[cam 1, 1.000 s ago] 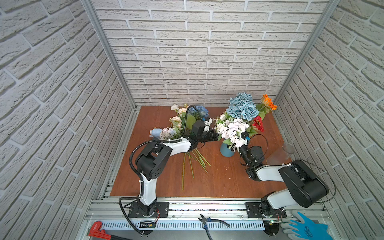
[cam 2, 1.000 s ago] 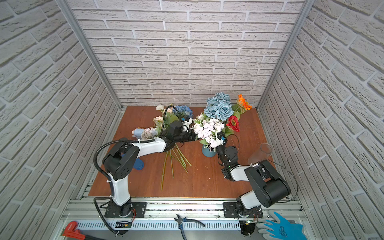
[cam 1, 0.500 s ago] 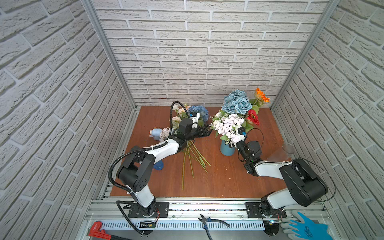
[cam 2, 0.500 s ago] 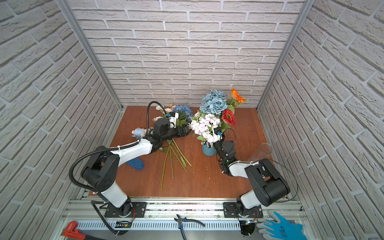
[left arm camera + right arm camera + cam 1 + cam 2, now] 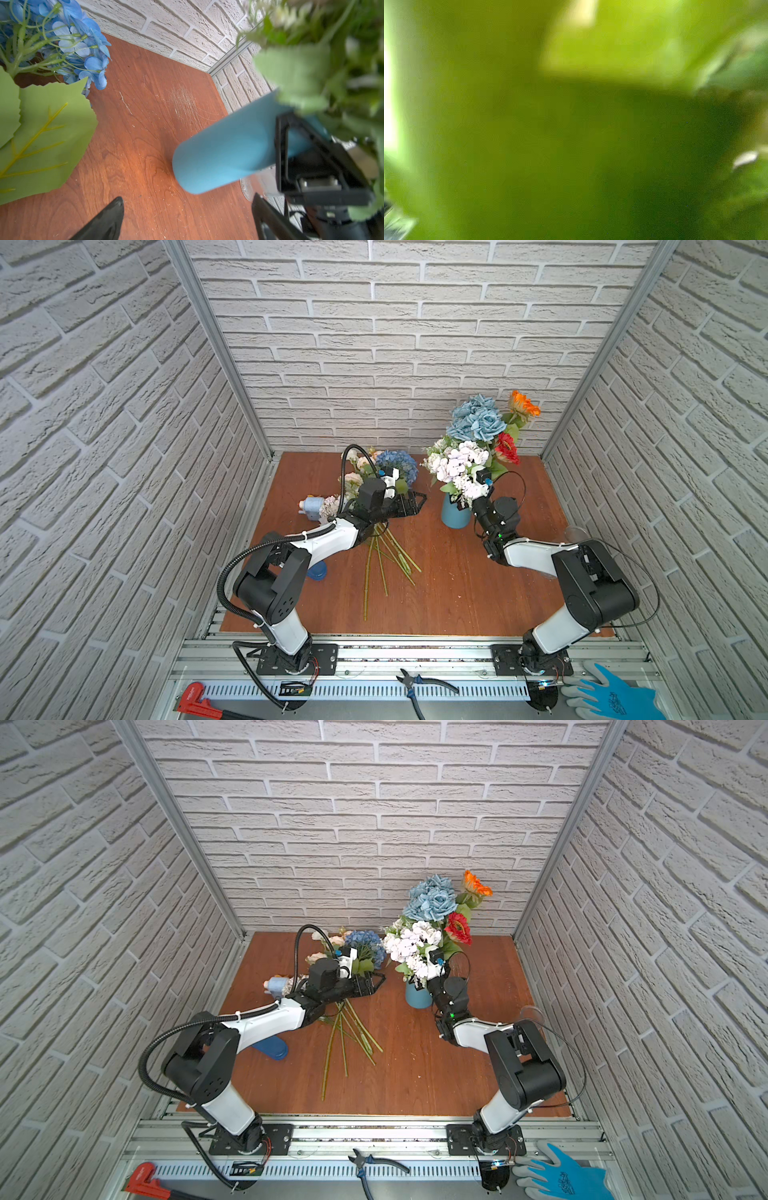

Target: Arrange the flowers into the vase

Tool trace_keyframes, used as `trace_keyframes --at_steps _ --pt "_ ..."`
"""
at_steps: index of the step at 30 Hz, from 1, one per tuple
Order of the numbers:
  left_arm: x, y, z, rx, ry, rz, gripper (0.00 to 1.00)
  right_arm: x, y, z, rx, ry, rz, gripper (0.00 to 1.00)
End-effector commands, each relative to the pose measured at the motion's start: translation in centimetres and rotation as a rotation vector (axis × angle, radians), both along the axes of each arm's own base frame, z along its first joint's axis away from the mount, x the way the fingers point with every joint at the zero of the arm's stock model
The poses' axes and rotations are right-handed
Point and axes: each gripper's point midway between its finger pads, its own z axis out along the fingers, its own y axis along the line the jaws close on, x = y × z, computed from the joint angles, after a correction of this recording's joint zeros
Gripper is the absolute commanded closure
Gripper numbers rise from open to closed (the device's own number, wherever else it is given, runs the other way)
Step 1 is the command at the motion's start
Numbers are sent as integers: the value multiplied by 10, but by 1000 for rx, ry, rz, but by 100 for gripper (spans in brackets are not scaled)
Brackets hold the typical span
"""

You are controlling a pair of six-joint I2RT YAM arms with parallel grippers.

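A blue vase point(image 5: 454, 516) point(image 5: 417, 997) point(image 5: 224, 153) stands right of centre. It holds dusty-blue roses point(image 5: 476, 418), lilac-white clusters point(image 5: 459, 464) and red point(image 5: 507, 448) and orange point(image 5: 524, 403) blooms. My right gripper point(image 5: 467, 499) straddles the vase's top under the leaves, one finger point(image 5: 280, 145) lying across its side. Blurred green fills the right wrist view. A blue hydrangea point(image 5: 399, 462) point(image 5: 79, 45) and cream roses point(image 5: 353, 479) lie on the table with their green stems point(image 5: 378, 560) pointing to the front. Above them my left gripper point(image 5: 419, 504) point(image 5: 379, 984) point(image 5: 187, 207) is open and empty, pointing at the vase.
A pale blue roll-shaped thing point(image 5: 311, 504) lies left of the loose flowers. A blue disc point(image 5: 318, 572) sits under my left arm and a clear glass point(image 5: 575, 533) is at the right wall. Pliers point(image 5: 419, 682), a red tool point(image 5: 195, 697) and a blue glove point(image 5: 611, 697) lie in front of the rail.
The vase and its flowers have shifted toward the back wall together with my right gripper. My left arm's elbow has swung left and down, while its gripper stays by the hydrangea.
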Motion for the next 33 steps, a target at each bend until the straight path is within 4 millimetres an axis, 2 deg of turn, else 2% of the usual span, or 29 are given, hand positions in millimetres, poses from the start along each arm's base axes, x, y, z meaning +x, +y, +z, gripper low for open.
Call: trace_keyframes --at_steps 1,4,8,11,12,13,14,20,27,28,30,32,33 --pt "4 6 8 1 -34 14 5 -2 -12 117 101 -382 8 94" --pt "4 10 9 13 -31 19 5 24 -14 123 88 -408 -1 94" --pt "3 17 9 37 -32 32 5 57 -18 120 83 -424 -13 94" --pt "3 22 9 58 -31 45 4 76 -21 115 79 -429 -22 94" --pt "3 23 9 64 -31 46 4 78 -22 121 82 -443 -24 94" --pt "3 25 9 69 -31 50 4 89 -22 106 79 -420 -27 94" --pt "4 26 8 73 -30 53 4 94 -22 105 79 -423 -31 94" --pt "2 34 6 92 -20 70 4 111 -25 92 74 -416 -38 94" --pt "-1 41 1 106 -9 88 2 113 -27 63 72 -349 -50 94" --pt "-1 42 1 107 -9 90 2 111 -27 60 72 -339 -45 91" --pt "0 42 1 108 -9 92 2 107 -28 55 73 -323 -48 78" --pt "1 41 2 104 -10 91 2 103 -27 52 65 -312 -47 55" --pt "1 40 2 101 -11 90 2 102 -28 50 63 -307 -49 49"
